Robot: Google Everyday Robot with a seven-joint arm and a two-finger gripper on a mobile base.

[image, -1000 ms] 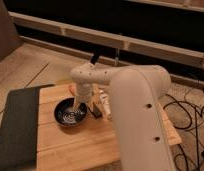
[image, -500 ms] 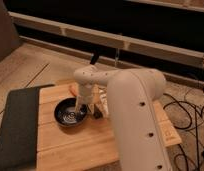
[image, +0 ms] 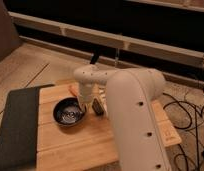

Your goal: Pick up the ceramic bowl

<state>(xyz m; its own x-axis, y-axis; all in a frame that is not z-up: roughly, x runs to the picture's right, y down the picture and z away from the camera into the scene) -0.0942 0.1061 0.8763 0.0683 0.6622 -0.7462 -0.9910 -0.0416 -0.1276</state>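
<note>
The ceramic bowl [image: 69,112] is a small round glossy dark bowl with pale swirl marks inside. It sits on the wooden table [image: 75,145], left of centre. My white arm reaches from the right foreground toward it. The gripper [image: 85,106] hangs down at the bowl's right rim, close to it or touching it; its lower end is hidden against the bowl's edge. A small flat black block [image: 98,108] lies just right of the gripper.
A dark grey mat [image: 15,125] covers the table's left side. An orange object [image: 73,89] lies behind the gripper. Black cables [image: 187,110] lie on the floor at right. A long low ledge [image: 120,40] runs behind the table.
The gripper has dropped lower toward the bowl's right rim and shifted slightly to the right. The bowl has shifted slightly left.
</note>
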